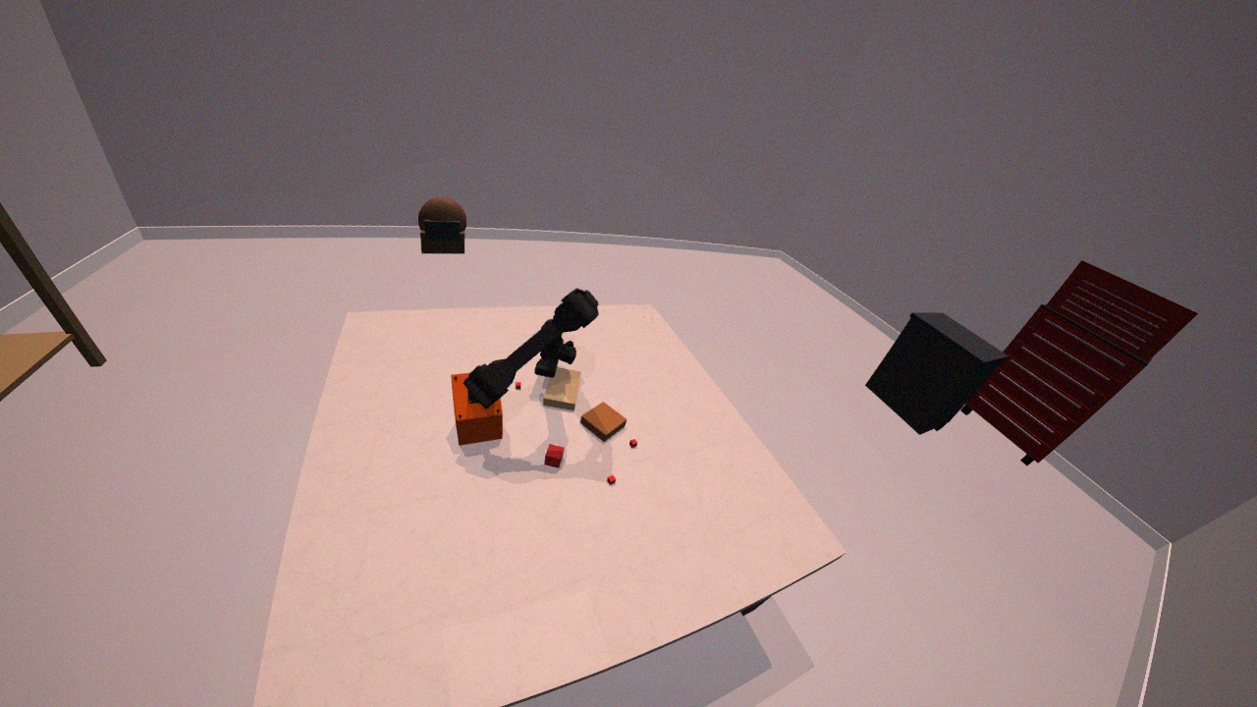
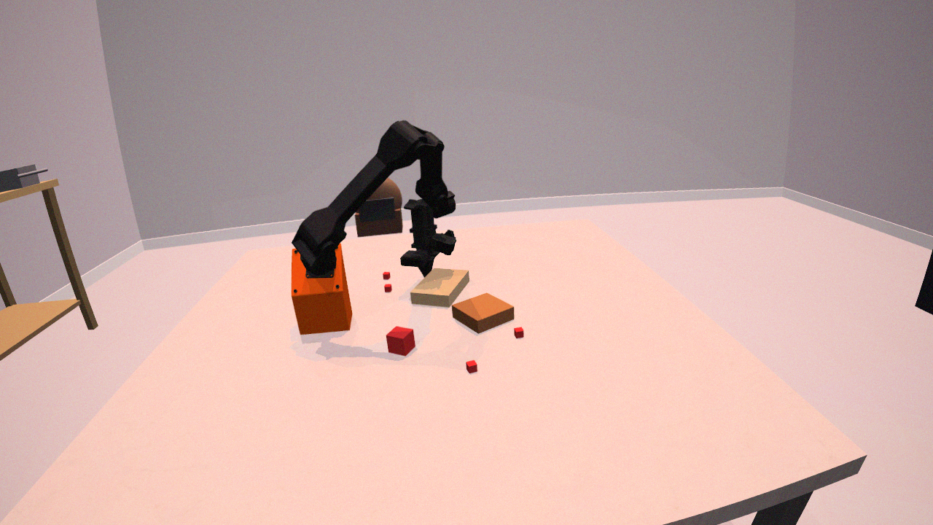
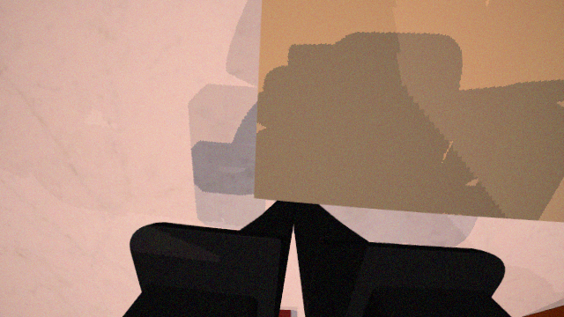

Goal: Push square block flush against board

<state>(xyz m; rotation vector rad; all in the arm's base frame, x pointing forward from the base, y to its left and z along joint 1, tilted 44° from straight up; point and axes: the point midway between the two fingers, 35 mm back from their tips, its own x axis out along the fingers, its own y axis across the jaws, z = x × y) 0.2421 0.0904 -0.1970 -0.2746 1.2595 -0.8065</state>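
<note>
The tan rectangular board [image 1: 562, 387] [image 2: 441, 286] [image 3: 498, 48] lies flat on the table. The orange-brown square block [image 1: 603, 420] [image 2: 483, 309] lies flat to its near right, turned at an angle to it. A small gap shows between the block's left corner and the board. My gripper [image 2: 427, 271] [image 3: 294, 196] is shut and empty, pointing down at the board's back left side. In the wrist view the board's edge hides the very fingertips, so they are low beside it. Whether they touch the board I cannot tell.
A larger red cube [image 1: 553, 455] [image 2: 400, 340] lies left and near of the block. Small red cubes [image 1: 632, 443] [image 2: 518, 332] lie right of and nearer than the block, and others [image 2: 385, 275] between the board and my orange base [image 1: 478, 426] [image 2: 323, 313].
</note>
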